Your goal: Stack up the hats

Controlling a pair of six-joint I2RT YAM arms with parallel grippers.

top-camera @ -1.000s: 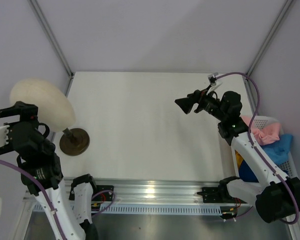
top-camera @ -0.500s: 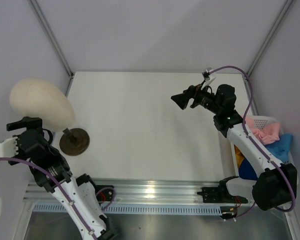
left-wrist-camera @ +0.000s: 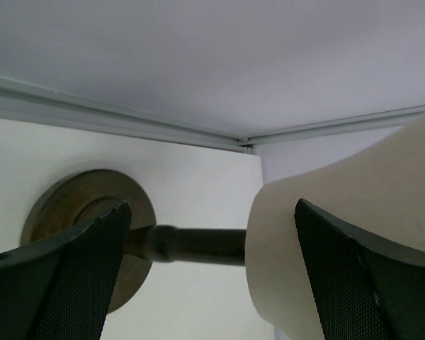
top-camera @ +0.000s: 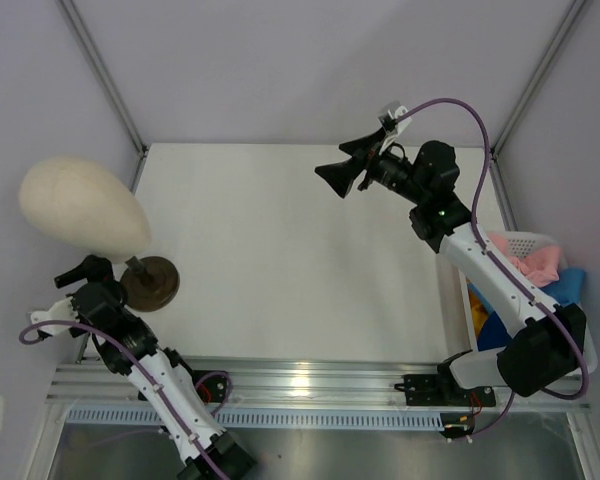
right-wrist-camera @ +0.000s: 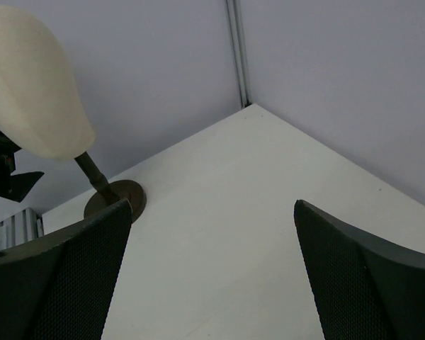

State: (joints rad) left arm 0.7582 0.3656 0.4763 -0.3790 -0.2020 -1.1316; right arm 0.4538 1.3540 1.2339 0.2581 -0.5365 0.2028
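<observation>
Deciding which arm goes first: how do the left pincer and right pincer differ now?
The left pincer is close beside the head form, aimed at its stem; the right pincer is across the table, over its far middle part. The left pincer sits low, near stem level; the right pincer points about level from higher up. Both are open and empty.

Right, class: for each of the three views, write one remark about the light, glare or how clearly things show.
Top external: a bright glare patch on the metal rail, the light otherwise flat and even; left wrist: the fingers are dark, their mesh texture just readable; right wrist: the table is evenly lit, with no hard shadows.
</observation>
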